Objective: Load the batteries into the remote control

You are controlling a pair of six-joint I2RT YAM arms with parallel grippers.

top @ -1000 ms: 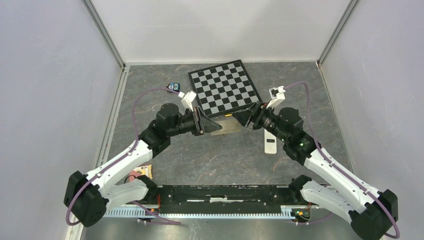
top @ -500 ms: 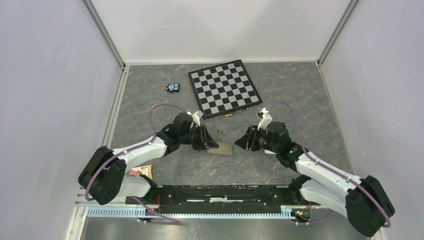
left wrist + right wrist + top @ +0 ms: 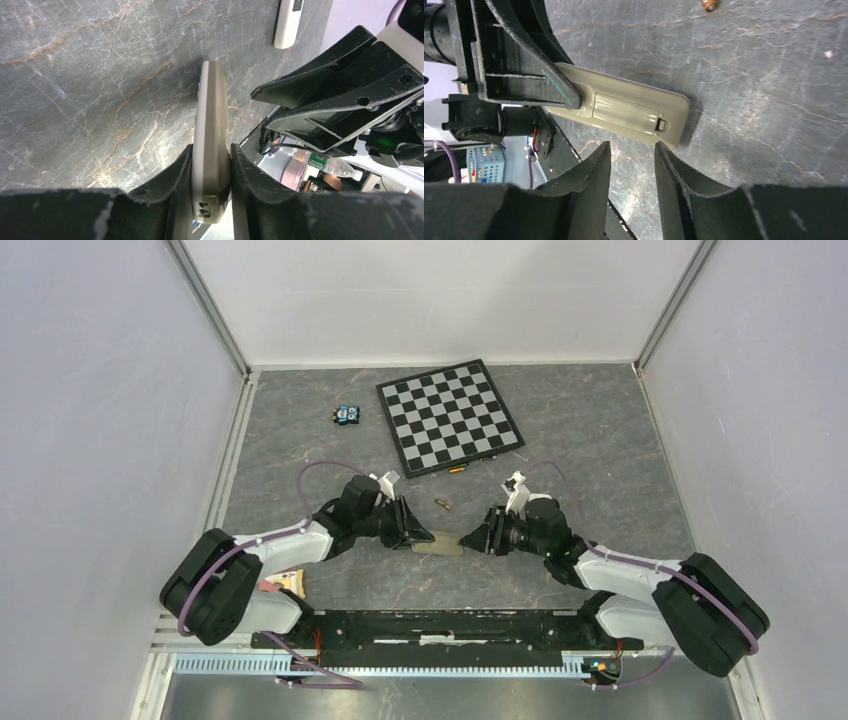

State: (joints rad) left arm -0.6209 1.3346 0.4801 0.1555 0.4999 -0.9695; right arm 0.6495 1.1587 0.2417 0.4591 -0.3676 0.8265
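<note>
Grey marbled tabletop (image 3: 600, 440) holds 2 dark gold-ended batteries (image 3: 441, 505) mid-frame, none loaded. Tan-backed white remote control (image 3: 624, 105) sits clamped in the left gripper (image 3: 211, 150); the right gripper (image 3: 631, 147) is half-open, empty

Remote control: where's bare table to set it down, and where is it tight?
Bare: the stretch from the chessboard to the right wall, and the patch from the small blue item to the left wall. Tight: between the left hand and right hand, around the remote control, with both batteries just beyond.
</note>
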